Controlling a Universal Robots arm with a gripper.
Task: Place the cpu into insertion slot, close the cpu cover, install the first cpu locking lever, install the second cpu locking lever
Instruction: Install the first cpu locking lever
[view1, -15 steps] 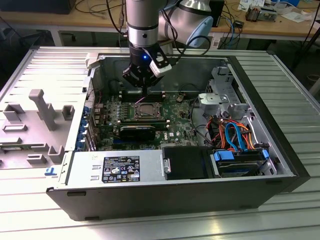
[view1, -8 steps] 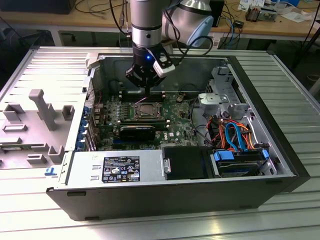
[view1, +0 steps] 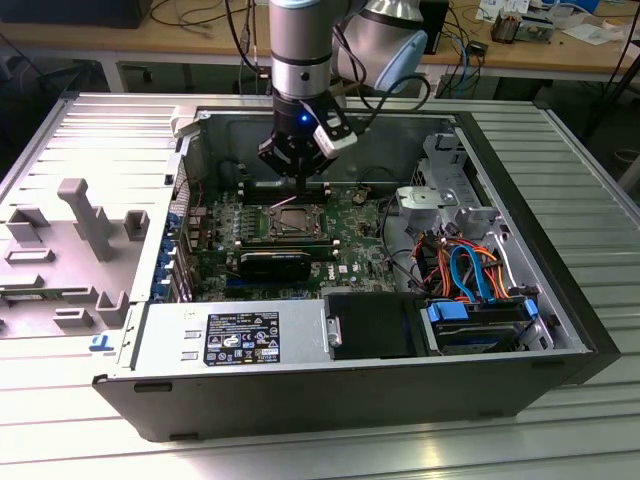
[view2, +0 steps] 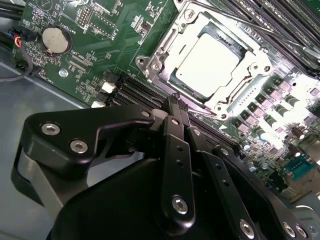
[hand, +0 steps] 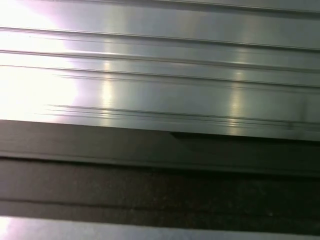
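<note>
A ribbed silvery tabletop carries an open computer case, which lies on its side. On the exterior view's left a grey plastic fixture stands on the tabletop, beside the case. The robot arm comes down from above into the case. On the case floor lies the green motherboard, and coloured cables are at the exterior view's right. The hand hangs low over the board, just beside the far edge of the insertion slot. In the second wrist view the hand has its black fingers pressed together with nothing between them, and the tip is over the long memory slots, near the rim of the insertion slot. I cannot tell if the tip touches the board. The cpu cover lies flat on the slot. The cpu sits inside the slot, and its pale metal top shows through the window of the cover. A round coin battery sits on the board, well apart from the slot.
</note>
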